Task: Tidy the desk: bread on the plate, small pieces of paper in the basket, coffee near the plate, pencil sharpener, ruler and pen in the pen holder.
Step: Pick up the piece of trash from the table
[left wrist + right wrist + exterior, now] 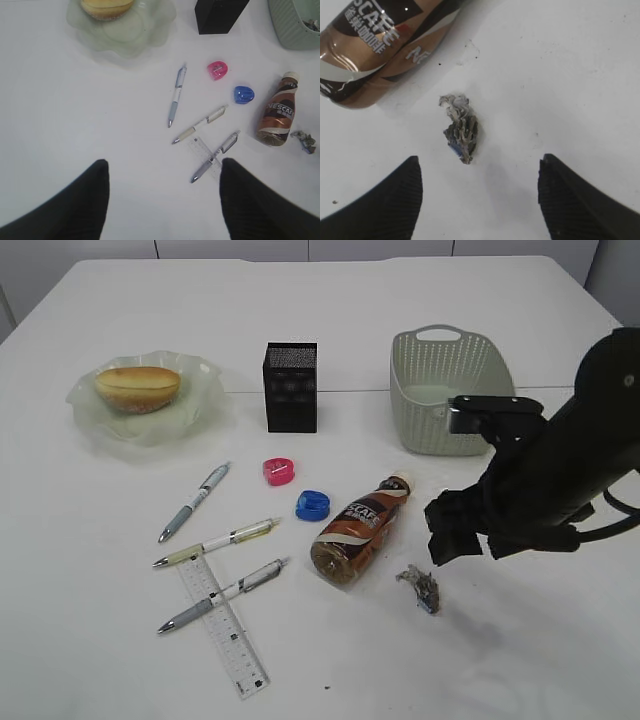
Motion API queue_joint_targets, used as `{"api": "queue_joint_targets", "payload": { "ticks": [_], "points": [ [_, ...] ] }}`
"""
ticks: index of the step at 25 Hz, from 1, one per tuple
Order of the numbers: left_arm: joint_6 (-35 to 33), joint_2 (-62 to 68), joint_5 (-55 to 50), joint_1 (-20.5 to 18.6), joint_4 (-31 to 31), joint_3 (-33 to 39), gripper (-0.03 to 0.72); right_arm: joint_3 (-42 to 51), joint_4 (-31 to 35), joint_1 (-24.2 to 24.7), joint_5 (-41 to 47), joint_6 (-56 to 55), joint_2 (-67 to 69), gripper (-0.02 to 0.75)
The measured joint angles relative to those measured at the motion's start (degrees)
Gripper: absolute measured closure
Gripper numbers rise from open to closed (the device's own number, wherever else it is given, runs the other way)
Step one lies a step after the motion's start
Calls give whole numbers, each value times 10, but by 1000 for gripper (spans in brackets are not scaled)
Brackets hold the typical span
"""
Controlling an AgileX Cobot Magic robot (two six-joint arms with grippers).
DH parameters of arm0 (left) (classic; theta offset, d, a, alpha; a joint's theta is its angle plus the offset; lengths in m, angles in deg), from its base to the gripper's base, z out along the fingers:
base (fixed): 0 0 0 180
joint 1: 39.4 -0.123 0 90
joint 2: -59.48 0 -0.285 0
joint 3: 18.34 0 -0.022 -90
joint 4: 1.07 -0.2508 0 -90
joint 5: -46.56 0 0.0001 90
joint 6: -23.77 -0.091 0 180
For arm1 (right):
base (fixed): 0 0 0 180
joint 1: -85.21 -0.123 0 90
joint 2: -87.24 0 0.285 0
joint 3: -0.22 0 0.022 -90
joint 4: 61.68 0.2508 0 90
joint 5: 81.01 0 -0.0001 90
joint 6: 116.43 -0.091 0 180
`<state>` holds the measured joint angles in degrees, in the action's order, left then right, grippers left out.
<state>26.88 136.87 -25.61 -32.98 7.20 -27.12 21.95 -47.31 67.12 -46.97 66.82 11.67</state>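
My right gripper (479, 165) hangs open just above a crumpled grey paper scrap (460, 128), which lies beyond its fingertips, beside the brown coffee bottle (358, 530) lying on its side. The bread (137, 387) rests on the pale plate (150, 432). A pink sharpener (278, 472) and a blue sharpener (312, 505) sit in front of the black pen holder (291, 386). Three pens (195, 501) lie at the left, one across the clear ruler (225, 625). My left gripper (163, 165) is open high above the table, holding nothing. The basket (450, 390) holds a paper scrap (310, 24).
The right arm (560, 480) reaches in from the right edge, in front of the basket. Bare white tabletop lies behind the plate and basket and along the front right.
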Motion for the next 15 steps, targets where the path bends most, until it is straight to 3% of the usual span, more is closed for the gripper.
{"api": "queue_joint_targets", "payload": {
  "ticks": [9, 15],
  "points": [
    [0, 0, 0, 0, 0, 0, 184, -29, 50, 0, 23, 0, 5, 207],
    [0, 0, 0, 0, 0, 0, 190, -30, 56, -14, 41, 71, 23, 208]
  ]
}}
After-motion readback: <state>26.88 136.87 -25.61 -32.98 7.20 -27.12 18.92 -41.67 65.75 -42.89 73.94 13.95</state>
